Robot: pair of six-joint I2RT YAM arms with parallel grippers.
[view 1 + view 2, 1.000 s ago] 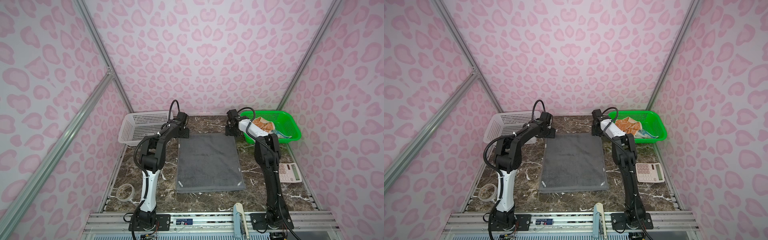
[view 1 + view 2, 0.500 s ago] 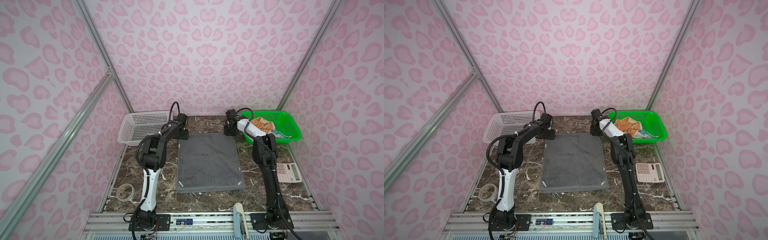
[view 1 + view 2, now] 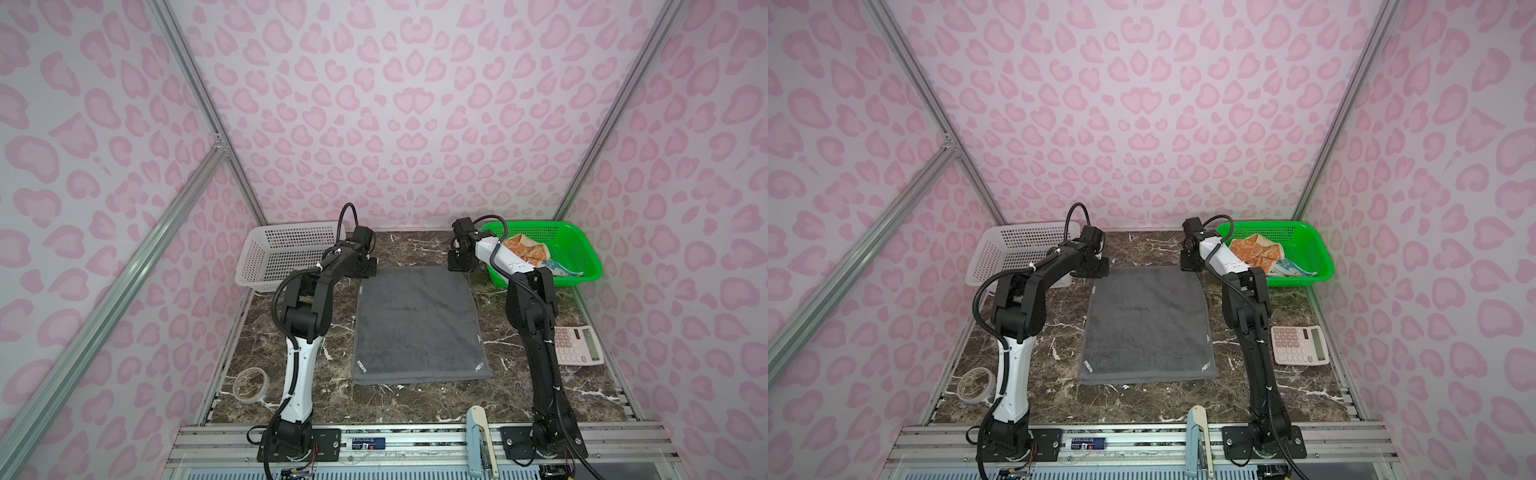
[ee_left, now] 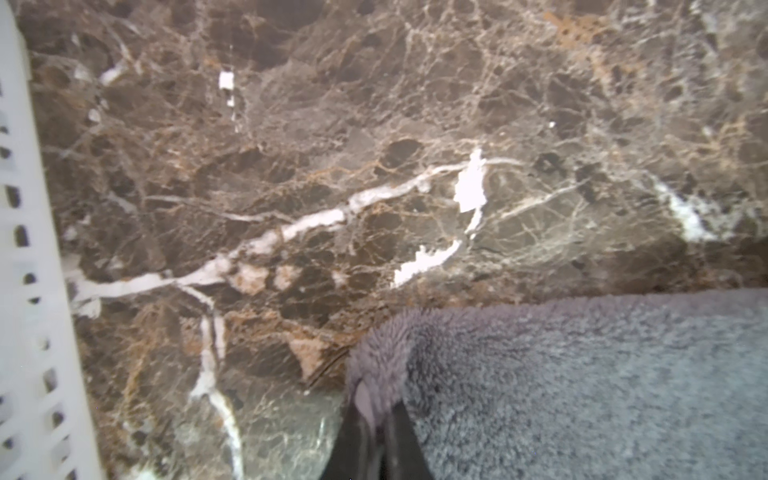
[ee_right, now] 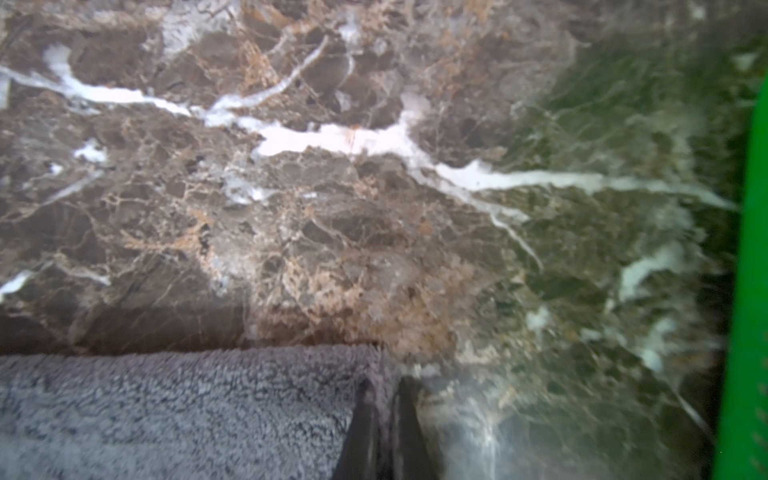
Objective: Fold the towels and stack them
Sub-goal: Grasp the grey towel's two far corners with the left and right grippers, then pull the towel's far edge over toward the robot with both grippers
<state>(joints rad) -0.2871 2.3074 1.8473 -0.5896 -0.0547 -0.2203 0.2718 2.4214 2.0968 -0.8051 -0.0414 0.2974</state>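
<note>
The dark grey towel (image 3: 417, 324) lies flat and unfolded in the middle of the brown marble table (image 3: 415, 249). The left gripper (image 4: 376, 409) is at the towel's far left corner. Its two black fingers are pressed together, with a small fold of the grey pile between them. The right gripper (image 5: 386, 399) pinches the hem at the far right corner in the same way.

Beyond the far left corner stands a white perforated basket (image 3: 286, 253); the left arm crosses in front of its near corner. Beyond the far right corner stands a green basket (image 3: 573, 249) with the orange towel (image 3: 528, 253) and the blue towel (image 3: 565, 270) crumpled inside — the right arm's white link covers part of the orange one. A calculator (image 3: 577, 345) lies to the right of the grey towel, and a roll of tape (image 3: 250, 384) lies off its near left corner — both apart from it.
</note>
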